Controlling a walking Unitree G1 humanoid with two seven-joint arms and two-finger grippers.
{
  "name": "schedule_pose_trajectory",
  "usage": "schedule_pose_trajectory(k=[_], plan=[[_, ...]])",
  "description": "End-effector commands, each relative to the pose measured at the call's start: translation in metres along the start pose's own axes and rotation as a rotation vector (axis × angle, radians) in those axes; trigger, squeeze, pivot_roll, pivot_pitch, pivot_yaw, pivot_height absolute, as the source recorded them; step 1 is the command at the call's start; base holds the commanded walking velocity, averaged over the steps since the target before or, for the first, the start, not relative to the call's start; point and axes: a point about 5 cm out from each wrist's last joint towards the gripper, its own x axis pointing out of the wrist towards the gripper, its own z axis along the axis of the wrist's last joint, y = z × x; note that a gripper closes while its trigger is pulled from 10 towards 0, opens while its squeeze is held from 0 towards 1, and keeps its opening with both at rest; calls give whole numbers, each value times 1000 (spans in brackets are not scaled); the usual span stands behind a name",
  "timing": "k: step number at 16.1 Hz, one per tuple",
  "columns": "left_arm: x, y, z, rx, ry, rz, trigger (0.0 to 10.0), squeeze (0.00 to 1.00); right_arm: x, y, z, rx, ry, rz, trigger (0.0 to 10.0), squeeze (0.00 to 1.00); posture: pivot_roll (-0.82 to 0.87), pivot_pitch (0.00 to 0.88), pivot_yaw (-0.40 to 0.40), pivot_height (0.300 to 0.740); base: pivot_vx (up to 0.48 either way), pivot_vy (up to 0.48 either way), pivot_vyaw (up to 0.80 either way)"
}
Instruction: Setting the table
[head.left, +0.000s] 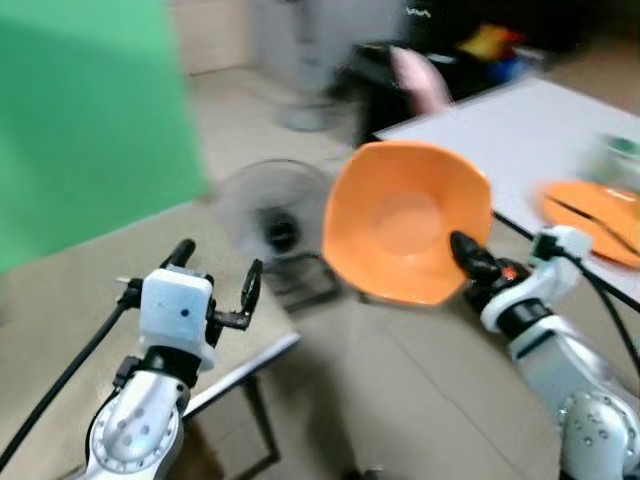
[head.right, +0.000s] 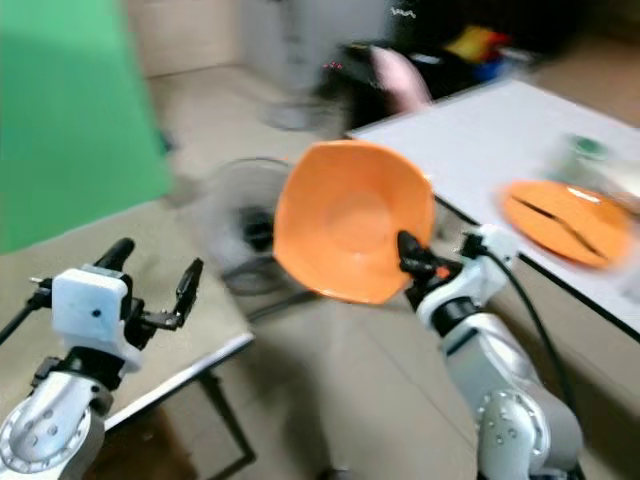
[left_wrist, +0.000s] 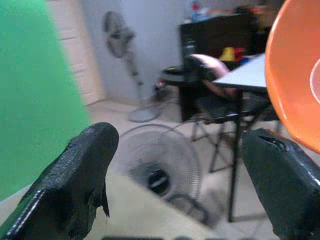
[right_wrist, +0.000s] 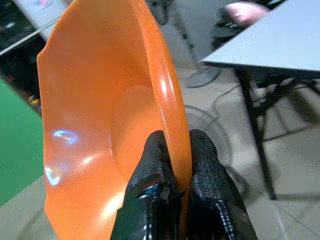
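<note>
One orange bowl (head.left: 406, 222) tilts, its rim clamped in the right pincer (right_wrist: 175, 150)

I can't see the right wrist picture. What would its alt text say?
The right gripper pinches the rim of a glossy orange plastic bowl between its two black textured fingers, holding the bowl up on edge. Behind it are a grey table on dark legs and a blurred floor fan on a pale floor.
</note>
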Motion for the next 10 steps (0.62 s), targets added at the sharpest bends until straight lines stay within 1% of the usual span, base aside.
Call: schedule_pose_trajectory(k=[1,2,4,7,8,9,10], plan=[[0,-1,1,-12,-3,3,10000,0,0,-3,9,-4,-51,-29,10000,0,-47,0,4,740,0,0,-800],[0,-1,1,-10,-4,0,10000,0,2,-6,10,-4,-54,-51,10000,0,-47,0,4,740,0,0,-800],[0,-1,1,-8,-6,-3,10000,0,2,-8,12,-2,-61,-57,10000,0,-50,0,2,740,0,0,-800],[1,0,2,-1,-12,-4,10000,0,0,-13,13,20,-70,-89,10000,0,-56,0,7,740,0,0,-800],[1,2,1,-5,-8,4,10000,0,-2,-15,11,6,-56,-108,10000,0,-59,0,8,740,0,0,-800],[1,3,0,-25,-2,16,10000,0,-3,-16,9,-20,-37,-120,10000,0,-63,0,8,740,0,0,-800],[1,4,-3,-27,10,37,10000,0,-3,-16,8,-56,-22,-115,10000,0,-65,0,4,740,0,0,-800]])
